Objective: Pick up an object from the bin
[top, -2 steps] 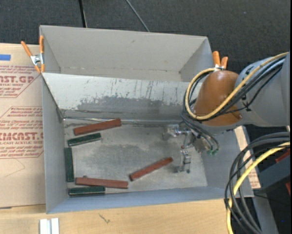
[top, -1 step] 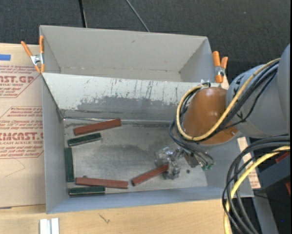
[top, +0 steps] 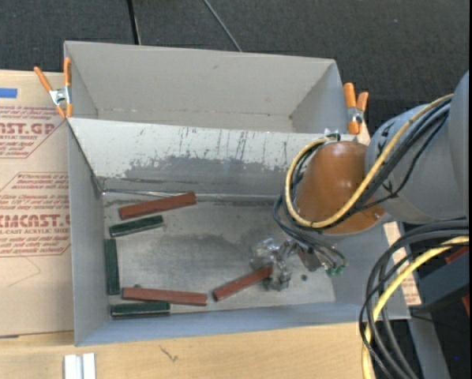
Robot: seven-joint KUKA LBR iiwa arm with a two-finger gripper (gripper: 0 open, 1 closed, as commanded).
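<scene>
The gripper (top: 277, 270) is low over the right front of the grey metal bin (top: 196, 77), touching the upper right end of a slanted red-brown stick (top: 241, 285); whether it is open or closed on that stick cannot be told. The bin's scuffed, scratched floor (top: 204, 251) also bears two more red-brown sticks (top: 157, 205) and three dark green sticks (top: 136, 227) along its left and front edges. Dark carpet (top: 299, 14) lies beyond the bin, and pale wood (top: 244, 354) lies before it.
</scene>
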